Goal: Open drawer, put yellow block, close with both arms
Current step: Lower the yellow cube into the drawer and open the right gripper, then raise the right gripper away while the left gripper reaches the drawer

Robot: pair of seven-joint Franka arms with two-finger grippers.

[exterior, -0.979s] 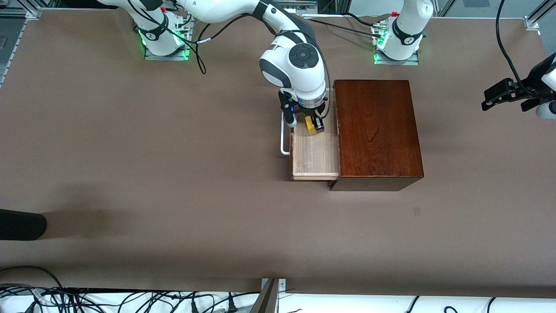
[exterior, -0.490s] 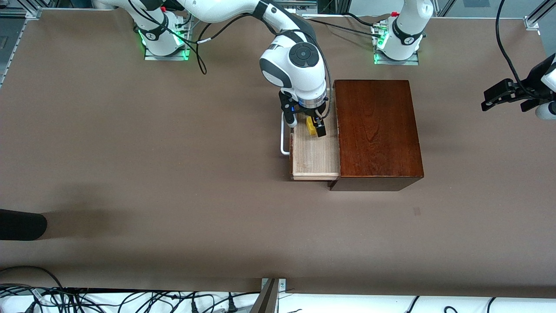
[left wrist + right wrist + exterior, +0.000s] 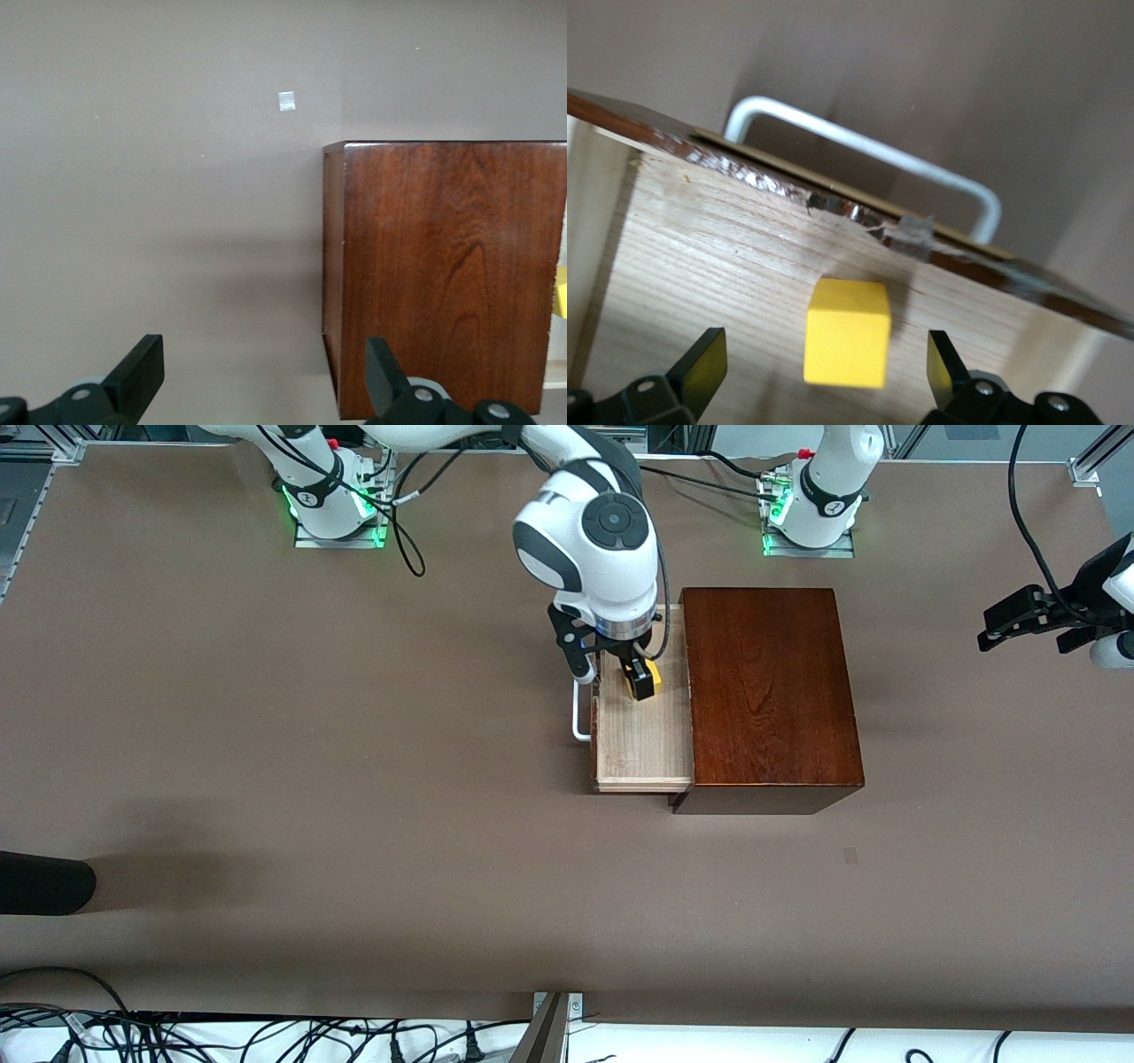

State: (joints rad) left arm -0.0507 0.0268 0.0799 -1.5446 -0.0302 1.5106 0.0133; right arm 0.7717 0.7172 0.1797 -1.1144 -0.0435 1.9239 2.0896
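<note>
The drawer [image 3: 642, 735] is pulled out of the dark mahogany box [image 3: 771, 691] toward the right arm's end, with its white handle [image 3: 578, 708] outermost. The yellow block [image 3: 648, 683] lies on the drawer's pale floor near the middle. My right gripper [image 3: 613, 675] hangs open just above it. In the right wrist view the block [image 3: 848, 332] sits free between the spread fingers of the gripper [image 3: 824, 359], close to the drawer front and handle [image 3: 868, 150]. My left gripper [image 3: 1019, 620] waits open over the table at the left arm's end; its wrist view shows it [image 3: 263, 359] open, with the box [image 3: 452, 274] in sight.
A dark rounded object [image 3: 44, 881] lies at the table's edge at the right arm's end, nearer the front camera. A small pale mark [image 3: 850, 856] is on the table nearer the camera than the box. Cables [image 3: 266, 1036] run along the front edge.
My right gripper has lifted a little above the drawer with its fingers open. The yellow block stays on the drawer floor. The left arm has not moved.
</note>
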